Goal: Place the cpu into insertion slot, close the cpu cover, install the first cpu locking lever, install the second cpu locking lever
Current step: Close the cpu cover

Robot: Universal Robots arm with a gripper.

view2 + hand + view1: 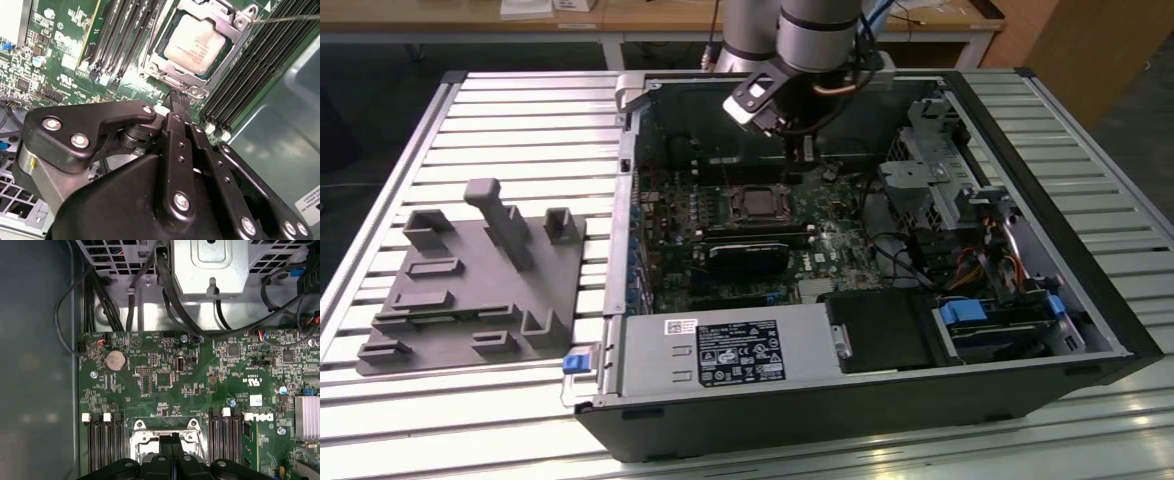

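Silvery-grey, the chip lies flat in the socket on the green motherboard. The metal cover is down around it, and its window shows the chip's top. A thin lever juts out past one corner of the socket. The gripper hangs just beside the socket without touching it. Its 2 fingers seem pressed together with nothing between them. In the exterior view the gripper sits above the socket.
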